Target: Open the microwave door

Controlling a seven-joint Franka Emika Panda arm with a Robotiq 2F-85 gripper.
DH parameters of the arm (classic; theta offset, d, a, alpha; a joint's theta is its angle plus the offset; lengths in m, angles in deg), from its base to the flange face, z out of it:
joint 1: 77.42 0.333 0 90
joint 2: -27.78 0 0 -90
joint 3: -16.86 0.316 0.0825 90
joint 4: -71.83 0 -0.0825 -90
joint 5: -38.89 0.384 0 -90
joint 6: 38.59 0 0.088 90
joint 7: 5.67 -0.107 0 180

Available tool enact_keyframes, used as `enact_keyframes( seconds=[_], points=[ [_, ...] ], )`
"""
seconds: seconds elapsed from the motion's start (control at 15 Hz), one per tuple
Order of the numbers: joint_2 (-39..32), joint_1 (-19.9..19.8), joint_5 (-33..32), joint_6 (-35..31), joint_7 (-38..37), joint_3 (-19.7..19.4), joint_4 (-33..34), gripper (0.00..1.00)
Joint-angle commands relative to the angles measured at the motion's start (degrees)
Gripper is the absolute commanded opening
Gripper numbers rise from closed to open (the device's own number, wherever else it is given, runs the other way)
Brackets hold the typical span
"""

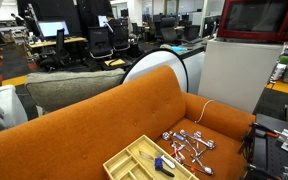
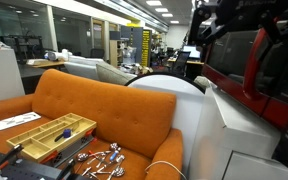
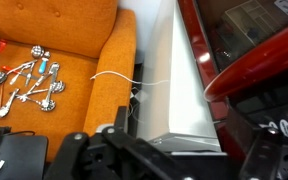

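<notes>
The red microwave (image 1: 259,20) stands on top of a tall white cabinet (image 1: 229,75) beside the orange sofa. It also shows in an exterior view (image 2: 232,60), partly hidden by my dark arm (image 2: 274,65). The microwave door (image 3: 246,35), a red frame around a dark reflective window, fills the upper right of the wrist view. My gripper (image 3: 174,160) is open, with its dark fingers spread at the bottom of the wrist view. It holds nothing and hangs over the cabinet's top edge, close beside the door's lower red edge. I cannot tell whether the door is ajar.
An orange sofa (image 1: 94,125) holds a wooden compartment tray (image 1: 144,160) and several loose pieces of cutlery (image 3: 29,85). A white cable (image 3: 124,80) runs over the sofa arm next to the cabinet. Office desks and chairs stand behind.
</notes>
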Motion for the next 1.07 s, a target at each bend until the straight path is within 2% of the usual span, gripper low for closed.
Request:
enact_keyframes(
  seconds=[0.0, 0.47, 1.0],
  points=[
    [-4.2, 0.5, 5.6, -0.8, -0.8, -1.4, 3.1, 1.0],
    [-11.1, -0.1, 16.2, 0.1, -0.7, -1.4, 8.0, 1.0],
    [-14.0, -0.5, 20.9, 4.8, 1.4, -1.5, 8.8, 1.0]
  ],
)
